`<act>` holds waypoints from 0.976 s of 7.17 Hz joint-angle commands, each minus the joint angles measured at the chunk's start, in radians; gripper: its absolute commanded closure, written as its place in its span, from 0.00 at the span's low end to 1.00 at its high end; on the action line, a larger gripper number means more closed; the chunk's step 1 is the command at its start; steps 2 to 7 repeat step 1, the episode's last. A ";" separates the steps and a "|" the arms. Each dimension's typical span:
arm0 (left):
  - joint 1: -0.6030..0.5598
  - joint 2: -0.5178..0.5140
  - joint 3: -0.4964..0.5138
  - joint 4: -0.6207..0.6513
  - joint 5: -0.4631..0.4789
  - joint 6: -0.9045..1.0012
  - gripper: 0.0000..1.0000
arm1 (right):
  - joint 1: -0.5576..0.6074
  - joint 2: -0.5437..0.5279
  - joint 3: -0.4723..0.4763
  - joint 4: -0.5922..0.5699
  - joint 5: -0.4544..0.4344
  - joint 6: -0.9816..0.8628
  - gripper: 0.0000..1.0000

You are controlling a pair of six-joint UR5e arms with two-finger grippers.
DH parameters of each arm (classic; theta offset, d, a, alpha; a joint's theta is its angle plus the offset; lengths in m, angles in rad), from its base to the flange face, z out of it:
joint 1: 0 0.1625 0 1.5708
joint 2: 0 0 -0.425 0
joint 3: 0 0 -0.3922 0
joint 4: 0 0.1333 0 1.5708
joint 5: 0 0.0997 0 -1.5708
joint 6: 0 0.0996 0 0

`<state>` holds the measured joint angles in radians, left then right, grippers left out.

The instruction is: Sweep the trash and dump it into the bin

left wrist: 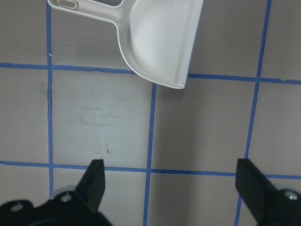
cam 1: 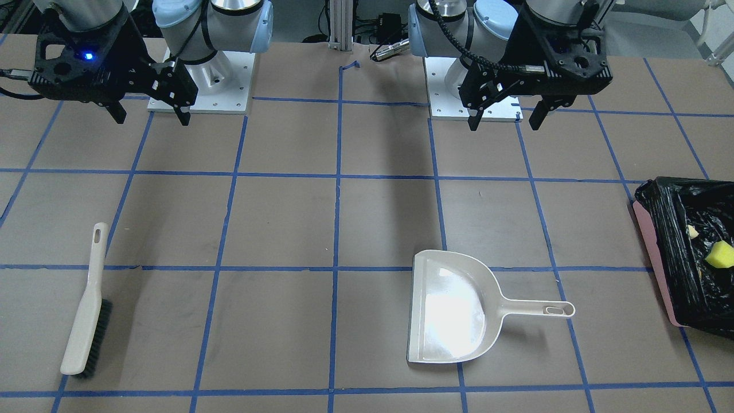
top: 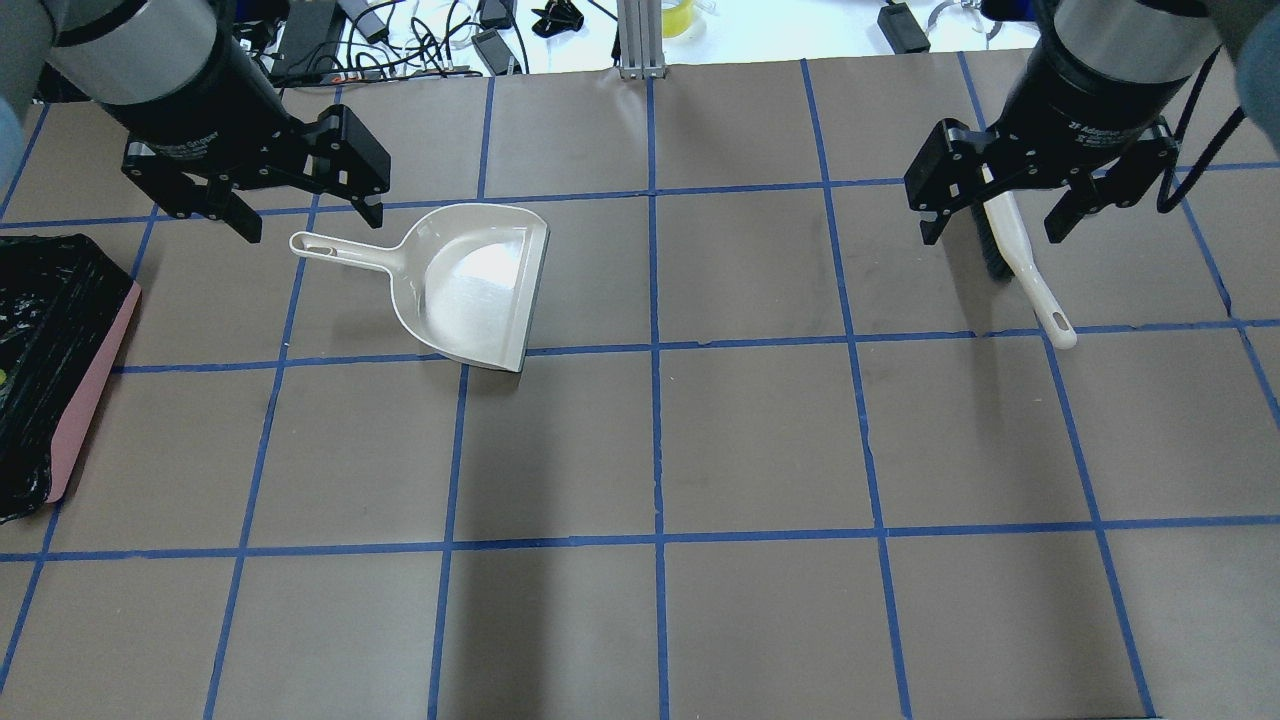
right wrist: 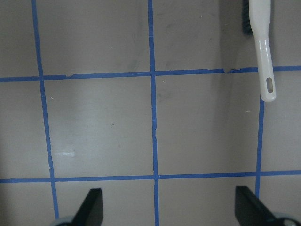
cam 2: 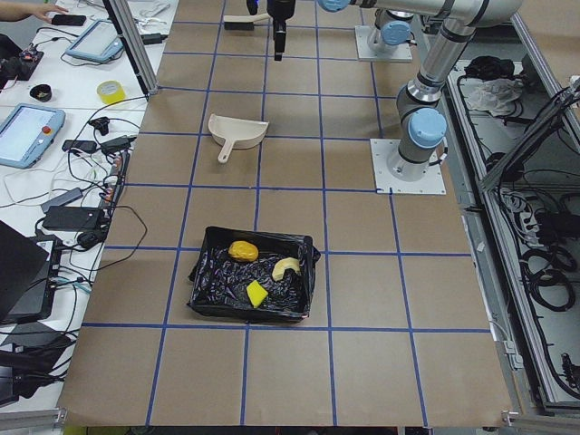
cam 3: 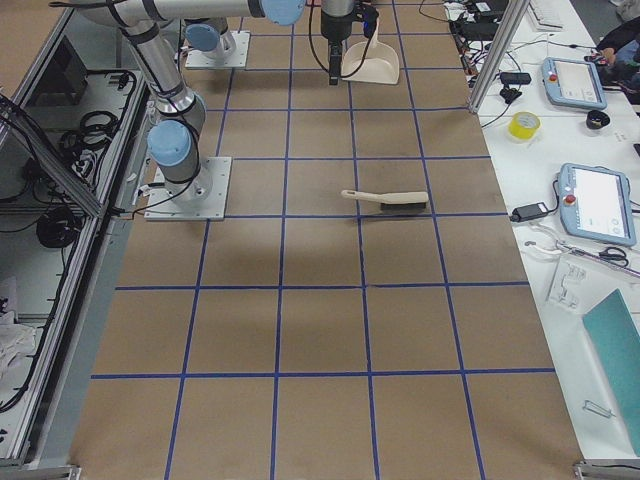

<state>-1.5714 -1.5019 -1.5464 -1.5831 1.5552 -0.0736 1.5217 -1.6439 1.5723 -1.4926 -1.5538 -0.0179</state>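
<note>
The orange lump point(cam 2: 242, 250), cream crescent point(cam 2: 285, 268) and yellow sponge point(cam 2: 257, 293) are lying in the bin point(cam 1: 652, 249), well beyond the left gripper point(cam 1: 504, 117). It and the right gripper point(cam 1: 152, 115) are hovering with fingers spread and empty. The dustpan point(cam 1: 453, 310) and brush point(cam 1: 86, 321) are lying loose ahead of their fingertips, likely because the dumping is finished.

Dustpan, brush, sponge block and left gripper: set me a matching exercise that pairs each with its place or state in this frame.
Things:
1. dustpan
2. brush
3. yellow sponge block
4. left gripper

Places or states:
a. inside the black-lined bin
b. open and holding nothing
c. lying empty on the robot's left half, handle pointing toward the bin
d. lying flat on the robot's right half, untouched

Pairs: 1-c, 2-d, 3-a, 4-b
</note>
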 commanded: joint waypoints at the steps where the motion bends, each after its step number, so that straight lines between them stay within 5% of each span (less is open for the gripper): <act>1: -0.001 -0.001 -0.008 0.000 0.005 -0.002 0.00 | 0.000 -0.002 -0.002 0.000 -0.009 0.000 0.00; 7: -0.001 -0.001 -0.008 0.000 0.005 -0.002 0.00 | 0.000 -0.002 -0.002 0.000 -0.009 0.000 0.00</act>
